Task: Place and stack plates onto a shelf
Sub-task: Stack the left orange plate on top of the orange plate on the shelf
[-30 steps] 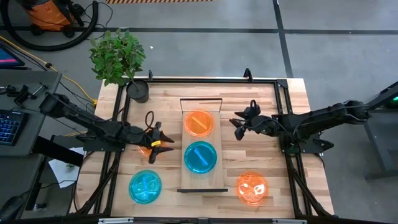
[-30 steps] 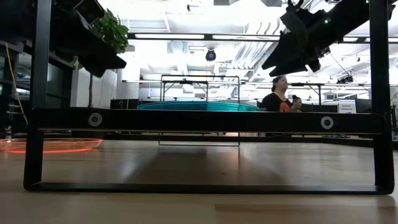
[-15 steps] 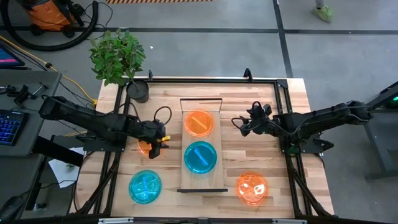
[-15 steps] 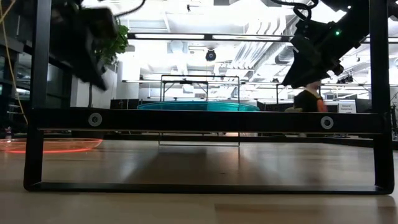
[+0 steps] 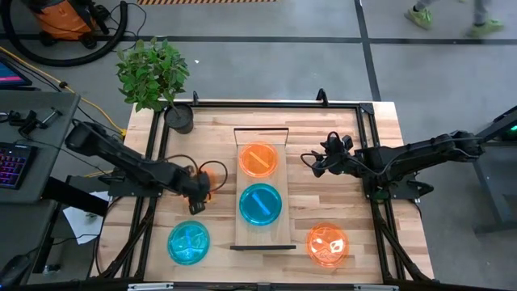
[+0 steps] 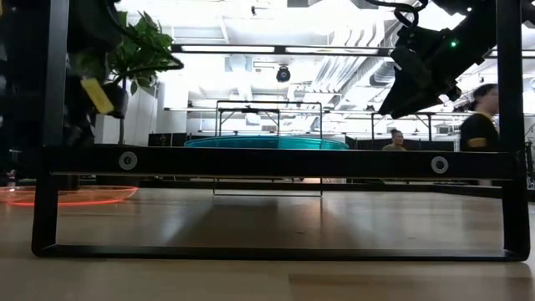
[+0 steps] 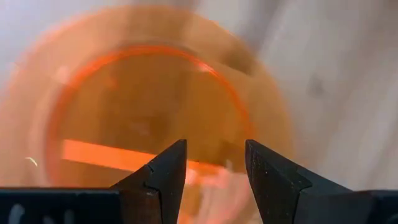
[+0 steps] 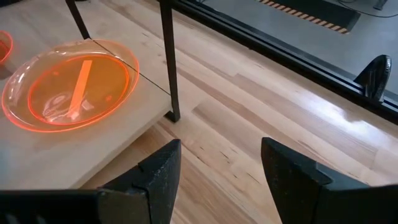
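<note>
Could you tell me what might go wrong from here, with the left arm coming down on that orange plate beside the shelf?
The left claw hangs open right over the orange plate on the table; a thin rim could slip out as it closes. The shelf already holds an orange plate and a blue plate, so a careless placement might knock them. The right claw waits open near the shelf's end rail, where both arms could crowd.

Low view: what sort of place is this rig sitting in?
Likely a large open lab or workshop. Ceiling strip lights run over more framed tables, people walk behind, and the high view shows a bare concrete floor with an orange shop vacuum.
</note>
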Motion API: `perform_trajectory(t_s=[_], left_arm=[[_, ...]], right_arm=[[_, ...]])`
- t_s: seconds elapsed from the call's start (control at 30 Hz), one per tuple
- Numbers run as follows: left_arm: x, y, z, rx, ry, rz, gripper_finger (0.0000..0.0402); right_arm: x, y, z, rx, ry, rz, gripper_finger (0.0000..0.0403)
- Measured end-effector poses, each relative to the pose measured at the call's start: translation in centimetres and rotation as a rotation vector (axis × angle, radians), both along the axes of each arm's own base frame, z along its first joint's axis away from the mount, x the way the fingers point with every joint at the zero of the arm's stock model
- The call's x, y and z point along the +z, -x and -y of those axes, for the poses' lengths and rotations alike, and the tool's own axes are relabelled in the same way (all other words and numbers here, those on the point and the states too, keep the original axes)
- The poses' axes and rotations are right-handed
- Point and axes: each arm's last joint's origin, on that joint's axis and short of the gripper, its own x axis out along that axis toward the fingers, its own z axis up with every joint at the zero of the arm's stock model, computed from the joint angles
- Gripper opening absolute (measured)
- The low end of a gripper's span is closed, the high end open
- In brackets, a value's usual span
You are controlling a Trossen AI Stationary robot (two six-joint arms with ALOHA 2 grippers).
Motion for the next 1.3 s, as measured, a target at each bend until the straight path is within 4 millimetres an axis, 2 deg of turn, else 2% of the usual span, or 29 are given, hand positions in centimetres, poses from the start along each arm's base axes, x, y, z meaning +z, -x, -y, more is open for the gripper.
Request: perform_trajectory(t_s=[0.2, 0.4, 0.53, 0.63, 0.77, 0.93, 1.07, 1.3], left_arm=[[-1.2, -1.2, -1.0, 0.078, -0.081, -0.008, 0.0154], [-2.0, -2.9, -2.5, 0.06, -0.119, 0.052, 0.0154], [-1.1, -3.2, -3.7, 0.071, -0.133, 0.05, 0.0154], [0.3, -3.0, -3.9, 0.073, -0.116, 0.019, 0.0154], [2.2, -2.4, -3.1, 0.037, -0.103, 0.06, 0.0154], [3.8, -1.4, -0.6, -0.137, -0.076, 0.179, 0.0154], [3.4, 0.0, 1.6, -0.257, -0.107, 0.202, 0.0154], [0.4, 2.4, 3.3, -0.237, -0.29, 0.193, 0.0154]], right_arm=[[0.0, 0.0, 0.0, 0.0, 0.0, 0.0, 0.0204], [0.0, 0.0, 0.0, 0.0, 0.0, 0.001, 0.0204], [0.1, -0.1, 0.0, -0.003, -0.006, 0.016, 0.0204], [0.2, -0.2, 0.0, -0.003, -0.008, 0.031, 0.0204], [0.3, -0.3, 0.0, 0.0, -0.008, 0.044, 0.0204], [0.3, -0.3, 0.0, 0.002, -0.007, 0.043, 0.0204], [0.3, -0.3, 0.0, 0.003, -0.007, 0.044, 0.0204], [0.3, -0.3, 0.0, 0.003, -0.007, 0.043, 0.0204]])
